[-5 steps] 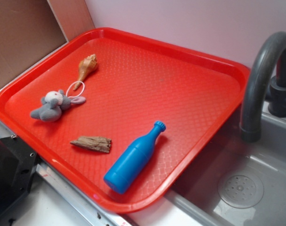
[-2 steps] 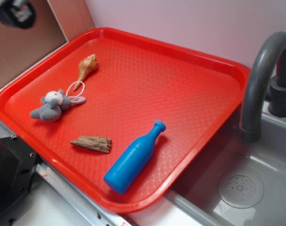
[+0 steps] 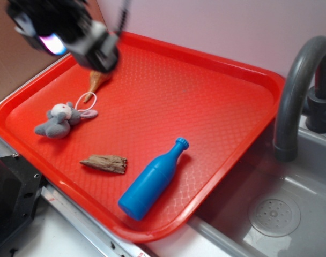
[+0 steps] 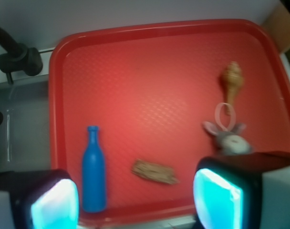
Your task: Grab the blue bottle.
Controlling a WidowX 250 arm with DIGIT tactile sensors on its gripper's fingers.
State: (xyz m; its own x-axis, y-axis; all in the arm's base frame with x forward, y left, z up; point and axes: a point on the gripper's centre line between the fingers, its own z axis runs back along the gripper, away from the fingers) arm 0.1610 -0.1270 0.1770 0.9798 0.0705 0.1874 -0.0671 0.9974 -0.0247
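I am hovering my black gripper [image 3: 80, 40] in the upper left of the exterior view, blurred, high over the far left part of the flat red plastic tray [image 3: 216, 96]. In the wrist view its two pads [image 4: 216, 198] are showing in the lower corners, glowing cyan and standing far apart with nothing between them, so the tool is spread and holding nothing.

The small bright blue plastic bottle [image 3: 152, 179] with a cylindrical body and narrow ribbed neck is lying on its side in the lower middle of the exterior view, near the tray's near edge, its cap pointing up and right towards the grey curved tap [image 3: 297, 91]. In the wrist view the bottle [image 4: 93, 171] is sitting lower left, just above my left-hand pad, with its neck pointing up the frame.

I judge the task as barely begun: the bottle is untouched and well apart from my tool. Left to do, as I see it, are the crossing to the bottle, the descent, the closing across its body and the lift.

Other things on the tray are a grey plush mouse [image 3: 58, 120] with a white loop, a tan spiral seashell [image 3: 97, 77] partly behind my gripper, and a brown flat chip of wood [image 3: 105, 163] just left of the bottle.

I am finding no brand, label or readable writing on anything.
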